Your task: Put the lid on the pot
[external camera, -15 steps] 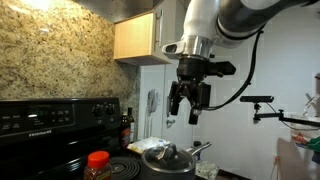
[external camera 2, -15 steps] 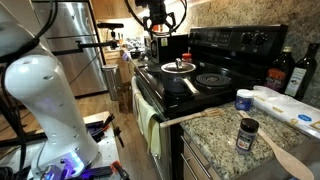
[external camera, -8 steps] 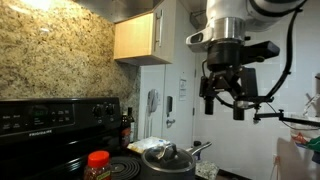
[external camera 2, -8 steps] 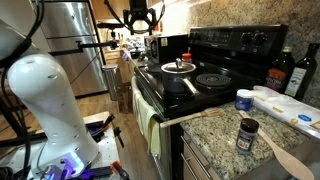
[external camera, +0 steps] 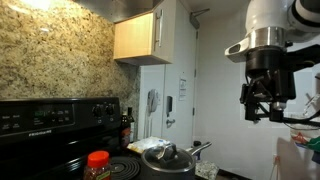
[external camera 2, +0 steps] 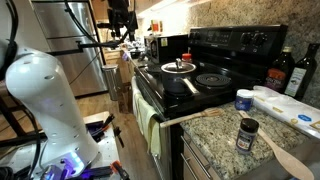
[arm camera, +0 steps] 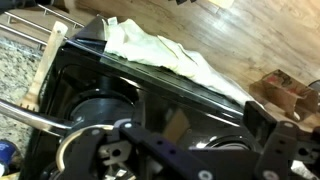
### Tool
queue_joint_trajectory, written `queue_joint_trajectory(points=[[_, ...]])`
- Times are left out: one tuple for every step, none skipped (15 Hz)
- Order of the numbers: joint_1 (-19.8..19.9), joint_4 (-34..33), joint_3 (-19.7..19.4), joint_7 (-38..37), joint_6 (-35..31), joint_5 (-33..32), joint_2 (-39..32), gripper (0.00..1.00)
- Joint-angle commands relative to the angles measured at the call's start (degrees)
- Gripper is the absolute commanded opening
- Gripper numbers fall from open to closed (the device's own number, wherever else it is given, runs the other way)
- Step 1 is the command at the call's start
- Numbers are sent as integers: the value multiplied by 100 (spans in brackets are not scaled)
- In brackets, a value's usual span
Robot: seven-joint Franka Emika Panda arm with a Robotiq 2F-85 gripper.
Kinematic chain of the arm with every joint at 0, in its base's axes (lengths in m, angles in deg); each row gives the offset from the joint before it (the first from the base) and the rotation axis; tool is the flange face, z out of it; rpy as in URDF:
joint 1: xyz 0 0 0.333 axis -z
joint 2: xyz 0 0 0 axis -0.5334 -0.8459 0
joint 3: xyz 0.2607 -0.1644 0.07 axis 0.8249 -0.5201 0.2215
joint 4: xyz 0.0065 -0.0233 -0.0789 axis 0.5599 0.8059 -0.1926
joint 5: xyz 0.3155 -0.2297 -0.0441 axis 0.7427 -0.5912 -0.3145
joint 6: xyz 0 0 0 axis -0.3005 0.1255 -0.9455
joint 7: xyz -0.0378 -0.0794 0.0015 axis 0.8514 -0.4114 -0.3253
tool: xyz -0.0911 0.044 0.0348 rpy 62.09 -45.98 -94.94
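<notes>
The silvery lid (external camera: 165, 152) sits on the dark pot (external camera: 158, 165) on the black stove; the pot's long handle (external camera: 198, 149) points towards the granite counter. Both also show in an exterior view, the lid (external camera 2: 179, 66) on the pot (external camera 2: 180, 73) on a front burner. My gripper (external camera: 262, 106) hangs open and empty in the air, well off to the side of the stove and high above pot level; it also shows in an exterior view (external camera 2: 122, 30). In the wrist view the gripper (arm camera: 195, 140) looks down on the stove front, with the pot's handle (arm camera: 30, 117) at the left.
A jar with an orange-red cap (external camera: 97, 162) stands beside the pot. A cloth (arm camera: 160, 50) hangs on the oven door. Bottles (external camera 2: 283, 72), a small dark jar (external camera 2: 247, 133) and a wooden spoon (external camera 2: 290, 160) lie on the granite counter. Wall cabinets (external camera: 135, 38) hang above.
My gripper has swung sideways away from above the pot, out past the stove's edge. It stayed open and empty. The lid and pot have not moved.
</notes>
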Motion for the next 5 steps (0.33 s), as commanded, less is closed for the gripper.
queue_joint_trajectory(points=[[145, 76, 0, -145, 21, 21, 184, 100], [203, 128, -11, -174, 20, 15, 316, 100], [199, 132, -10, -174, 20, 15, 351, 100], [187, 132, -6, -172, 20, 16, 340, 100], [180, 132, -5, -171, 20, 17, 312, 100]])
